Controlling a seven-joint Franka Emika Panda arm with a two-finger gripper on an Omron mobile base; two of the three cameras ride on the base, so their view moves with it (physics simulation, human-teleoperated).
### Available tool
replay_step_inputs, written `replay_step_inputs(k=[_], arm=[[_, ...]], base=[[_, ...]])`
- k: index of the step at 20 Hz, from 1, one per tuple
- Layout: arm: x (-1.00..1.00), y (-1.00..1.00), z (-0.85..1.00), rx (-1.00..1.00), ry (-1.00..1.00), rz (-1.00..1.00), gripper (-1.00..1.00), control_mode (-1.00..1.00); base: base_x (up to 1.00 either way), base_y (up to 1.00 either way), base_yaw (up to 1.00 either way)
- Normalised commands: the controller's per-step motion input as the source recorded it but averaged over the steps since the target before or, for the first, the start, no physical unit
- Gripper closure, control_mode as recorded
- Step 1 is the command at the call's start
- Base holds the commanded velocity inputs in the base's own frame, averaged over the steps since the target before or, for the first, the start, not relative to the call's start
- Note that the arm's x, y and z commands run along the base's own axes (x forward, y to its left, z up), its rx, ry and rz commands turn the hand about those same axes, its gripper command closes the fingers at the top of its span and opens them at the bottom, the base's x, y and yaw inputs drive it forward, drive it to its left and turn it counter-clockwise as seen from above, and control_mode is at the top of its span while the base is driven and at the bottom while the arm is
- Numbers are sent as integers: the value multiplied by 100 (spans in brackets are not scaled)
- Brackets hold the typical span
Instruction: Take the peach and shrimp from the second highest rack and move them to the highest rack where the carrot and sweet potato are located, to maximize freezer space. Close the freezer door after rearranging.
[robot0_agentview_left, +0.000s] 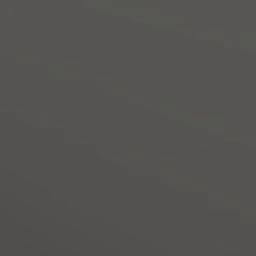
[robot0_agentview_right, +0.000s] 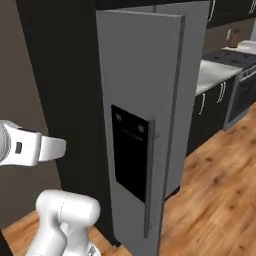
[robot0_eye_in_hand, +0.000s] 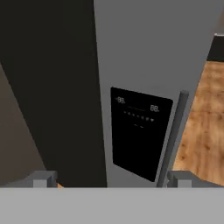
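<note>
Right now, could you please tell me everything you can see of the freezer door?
The freezer door is a tall, flat grey panel that looks like brushed metal. It stands swung open, its outer face toward the cameras. Set into it is a black dispenser panel with faint pale markings near its top. A slim grey vertical handle runs beside that panel, near the door's free edge. Behind the door the cabinet is dark. Nothing touches the door; the fingers are spread apart in front of it.

Your way ahead is blocked by the grey freezer door (robot0_agentview_right: 137, 120), swung out, with its vertical handle (robot0_eye_in_hand: 171, 138) and black dispenser panel (robot0_eye_in_hand: 138, 131) facing you. Left of the door stands a dark panel; right of it, open wooden floor (robot0_agentview_right: 215, 200).
</note>
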Motion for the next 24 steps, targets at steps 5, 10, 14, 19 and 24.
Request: replay_step_inputs(k=[5,10,14,19,24], arm=[[0,0,0,0,0,0,-100,100],[0,0,0,0,0,0,-100,100],[0,0,0,0,0,0,-100,100],[0,0,0,0,0,0,-100,100],[0,0,0,0,0,0,-100,100]], base=[[35,50,-57],[38,47,-52],[36,27,-38],[44,7,-18],[46,0,0]])
